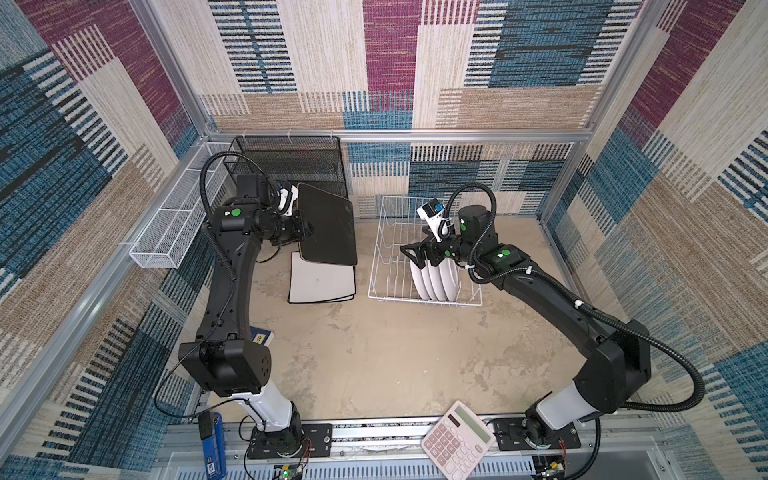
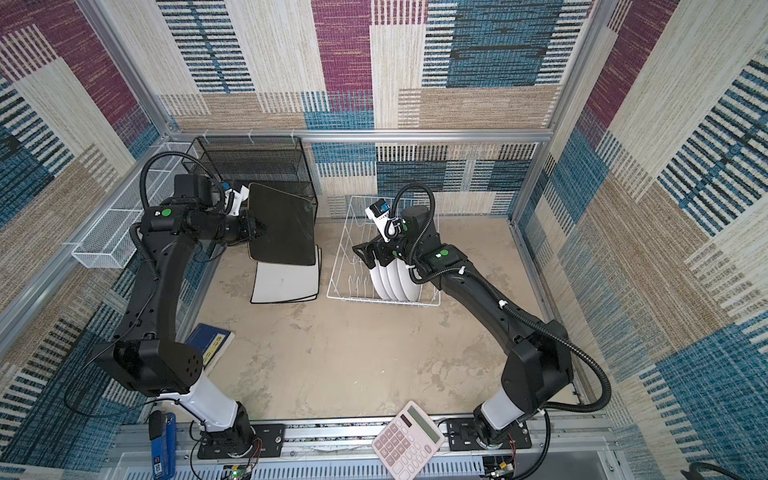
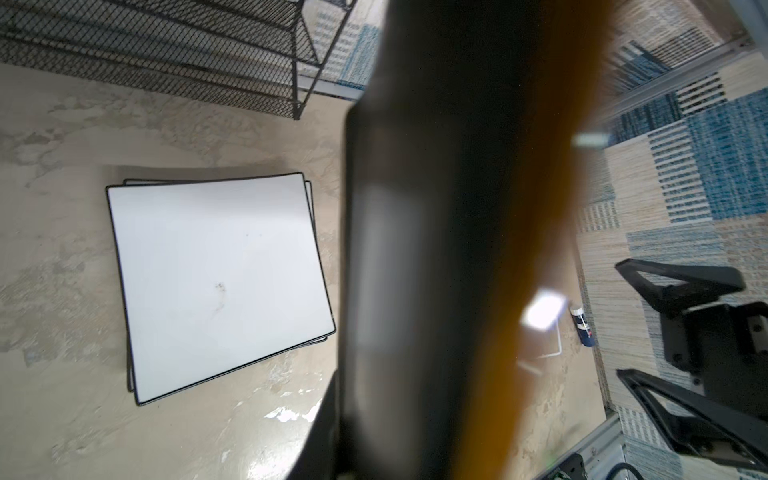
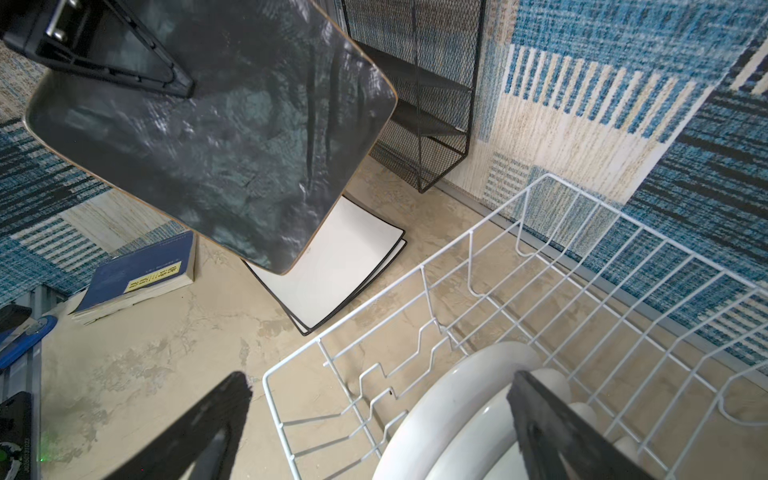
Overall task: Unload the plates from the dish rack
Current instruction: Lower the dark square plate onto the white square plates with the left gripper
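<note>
Arms (image 1: 226,291) outstretched: left end effector (image 1: 309,231) clamps black plate (image 1: 329,222), right end effector (image 1: 412,257) gapes over plates (image 1: 432,284).

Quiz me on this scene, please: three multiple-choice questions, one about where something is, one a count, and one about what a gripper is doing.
1. Where are the square white plates?
A. on the black shelf
B. stacked on the table
C. in the mesh basket

2. How many round plates stand in the rack?
A. two
B. seven
C. four

3. The left gripper is:
A. shut on the black plate
B. open, empty
C. shut on a book

Answers:
1 B, they lie flat, one on the other.
2 C, four white rims show side by side.
3 A, its jaws pinch the plate's edge.
</note>
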{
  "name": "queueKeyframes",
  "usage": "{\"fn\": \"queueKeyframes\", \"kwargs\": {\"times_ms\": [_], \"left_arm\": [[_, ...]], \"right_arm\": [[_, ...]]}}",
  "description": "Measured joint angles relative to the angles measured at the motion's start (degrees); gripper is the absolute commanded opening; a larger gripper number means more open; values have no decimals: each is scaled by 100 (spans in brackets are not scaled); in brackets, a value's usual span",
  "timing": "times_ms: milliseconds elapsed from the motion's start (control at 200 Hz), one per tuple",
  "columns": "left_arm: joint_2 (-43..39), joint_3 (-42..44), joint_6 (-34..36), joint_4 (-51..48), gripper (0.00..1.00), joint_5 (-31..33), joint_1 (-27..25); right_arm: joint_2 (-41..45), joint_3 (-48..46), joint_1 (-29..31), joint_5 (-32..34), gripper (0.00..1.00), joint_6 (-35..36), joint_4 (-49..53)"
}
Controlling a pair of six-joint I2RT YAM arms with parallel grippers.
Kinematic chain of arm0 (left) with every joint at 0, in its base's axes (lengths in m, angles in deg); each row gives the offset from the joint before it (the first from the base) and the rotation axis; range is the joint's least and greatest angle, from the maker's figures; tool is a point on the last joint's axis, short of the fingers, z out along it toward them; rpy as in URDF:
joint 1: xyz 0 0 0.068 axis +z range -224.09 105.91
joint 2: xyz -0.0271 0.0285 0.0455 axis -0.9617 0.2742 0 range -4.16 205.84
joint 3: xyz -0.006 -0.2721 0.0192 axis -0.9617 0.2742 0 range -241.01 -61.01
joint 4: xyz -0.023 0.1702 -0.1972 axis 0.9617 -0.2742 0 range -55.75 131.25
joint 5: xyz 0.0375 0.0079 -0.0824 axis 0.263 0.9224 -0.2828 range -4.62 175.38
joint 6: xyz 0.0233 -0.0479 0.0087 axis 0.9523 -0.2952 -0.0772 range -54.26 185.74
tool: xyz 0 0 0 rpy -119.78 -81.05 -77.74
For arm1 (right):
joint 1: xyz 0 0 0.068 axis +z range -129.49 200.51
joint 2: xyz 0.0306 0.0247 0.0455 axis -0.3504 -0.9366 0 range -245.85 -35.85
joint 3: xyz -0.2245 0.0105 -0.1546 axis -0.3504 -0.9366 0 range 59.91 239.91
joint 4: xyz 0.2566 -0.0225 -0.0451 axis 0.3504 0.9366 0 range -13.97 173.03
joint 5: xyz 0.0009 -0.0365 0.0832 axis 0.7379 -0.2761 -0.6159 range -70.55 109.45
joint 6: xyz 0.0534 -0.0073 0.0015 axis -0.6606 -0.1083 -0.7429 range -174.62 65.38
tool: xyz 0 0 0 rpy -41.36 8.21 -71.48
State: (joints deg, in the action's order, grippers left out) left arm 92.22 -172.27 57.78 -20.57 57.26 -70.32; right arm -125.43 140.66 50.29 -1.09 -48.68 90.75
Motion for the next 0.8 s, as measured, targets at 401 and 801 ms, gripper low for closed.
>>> {"fn": "queueKeyframes", "kwargs": {"times_ms": [401, 801], "left_arm": [[492, 758, 356, -7, 0, -229, 459], [1335, 802, 603, 236, 0, -870, 852]], "right_arm": [[-205, 85, 111, 0, 99, -61, 151], [-313, 179, 129, 0, 99, -103, 236]]}}
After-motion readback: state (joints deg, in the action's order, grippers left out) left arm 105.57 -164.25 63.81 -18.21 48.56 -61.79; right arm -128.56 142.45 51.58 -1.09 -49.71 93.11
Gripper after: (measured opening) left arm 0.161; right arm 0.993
